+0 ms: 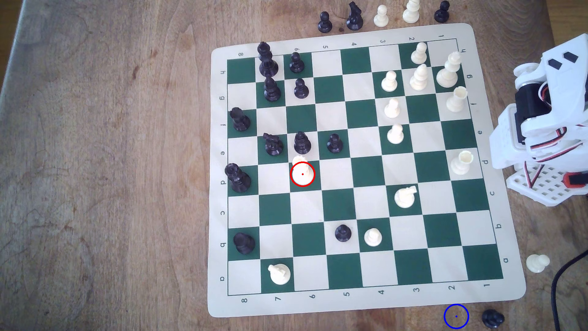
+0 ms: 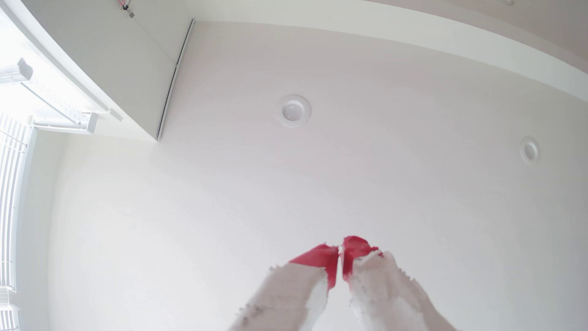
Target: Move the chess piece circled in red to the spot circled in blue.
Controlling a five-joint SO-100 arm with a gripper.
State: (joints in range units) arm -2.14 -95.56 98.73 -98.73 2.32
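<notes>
While your arm [image 1: 547, 127] sits folded off the exterior view's right, note: white queen [image 1: 301, 172], red-ringed, on a green square of the chess mat [image 1: 219, 191]; blue-ringed spot [image 1: 456, 316] on bare wood beside a standing black pawn [image 1: 492, 318]; gripper [image 2: 341, 254] red-tipped, nearly closed, holding nothing, facing the ceiling [image 2: 350, 175].

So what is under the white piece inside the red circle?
The white piece stands on a green square of the chess mat, on row d. Its wide base covers much of that square, so the part directly beneath it cannot be seen.
</notes>
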